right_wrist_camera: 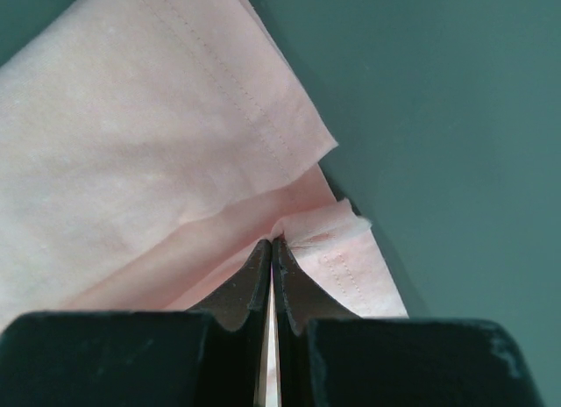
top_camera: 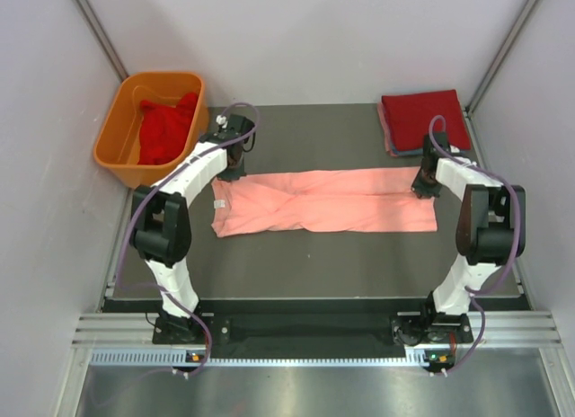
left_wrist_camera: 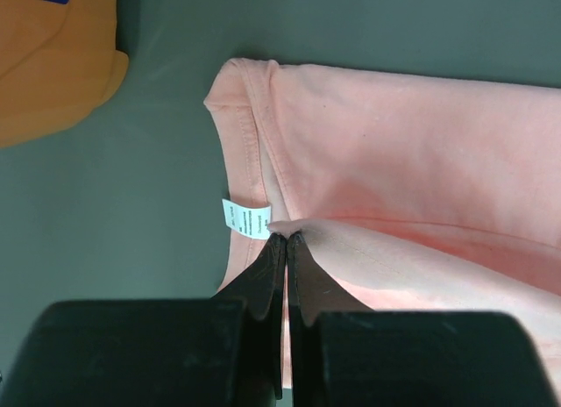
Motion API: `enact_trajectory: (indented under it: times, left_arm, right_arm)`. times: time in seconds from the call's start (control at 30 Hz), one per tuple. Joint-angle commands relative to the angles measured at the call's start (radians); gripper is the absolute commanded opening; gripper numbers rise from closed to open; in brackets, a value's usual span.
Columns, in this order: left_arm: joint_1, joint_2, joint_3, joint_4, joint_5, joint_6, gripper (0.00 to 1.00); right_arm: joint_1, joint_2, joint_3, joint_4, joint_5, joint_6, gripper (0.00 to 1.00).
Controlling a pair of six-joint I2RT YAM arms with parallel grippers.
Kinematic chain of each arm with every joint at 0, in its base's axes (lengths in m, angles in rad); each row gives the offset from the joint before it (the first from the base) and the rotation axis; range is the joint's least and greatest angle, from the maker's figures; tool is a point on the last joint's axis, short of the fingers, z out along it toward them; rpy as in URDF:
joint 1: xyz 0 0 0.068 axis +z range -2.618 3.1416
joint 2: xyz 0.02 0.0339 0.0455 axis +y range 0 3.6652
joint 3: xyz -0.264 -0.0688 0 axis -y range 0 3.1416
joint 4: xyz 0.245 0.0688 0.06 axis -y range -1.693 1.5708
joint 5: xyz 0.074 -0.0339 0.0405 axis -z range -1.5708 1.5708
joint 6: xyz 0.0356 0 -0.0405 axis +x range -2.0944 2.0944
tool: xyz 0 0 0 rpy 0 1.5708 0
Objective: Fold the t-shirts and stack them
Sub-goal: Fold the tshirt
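Note:
A salmon-pink t-shirt lies stretched as a long folded strip across the dark table. My left gripper is shut on the shirt's far-left edge; the left wrist view shows its jaws pinching a fold of pink cloth beside the white label. My right gripper is shut on the shirt's far-right edge; the right wrist view shows its tips pinching a hemmed fold. A folded red t-shirt tops a stack at the back right. A crumpled red t-shirt lies in the tub.
An orange plastic tub stands at the back left, its corner also in the left wrist view. White walls close in both sides and the back. The dark table top shows bare in front of the shirt.

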Motion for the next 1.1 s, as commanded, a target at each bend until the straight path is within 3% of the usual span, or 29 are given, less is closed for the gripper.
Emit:
enact_trajectory:
  times: [0.0,0.07,0.2,0.4,0.83,1.07]
  left_arm:
    - [0.009,0.012,0.048,0.004,-0.022,0.017,0.0]
    - [0.009,0.023,0.055,0.007,-0.025,0.02,0.0]
    - [0.009,0.043,0.074,-0.007,-0.024,0.022,0.0]
    - [0.009,0.058,0.105,-0.033,-0.033,0.02,0.0]
    - [0.009,0.075,0.143,-0.025,-0.038,0.043,0.0]
    - [0.009,0.078,0.161,0.082,0.024,0.129,0.0]
  right_arm:
    - [0.007,0.022,0.054,0.007,0.047,0.01,0.0]
    - [0.008,0.027,0.059,0.009,0.046,0.012,0.0]
    - [0.008,0.033,0.072,-0.002,0.041,0.016,0.14]
    - [0.011,-0.048,0.043,-0.01,0.044,0.035,0.23]
    - [0.017,-0.139,-0.095,0.053,0.02,0.062,0.2]
    - [0.014,-0.101,-0.159,0.076,0.011,0.09,0.17]
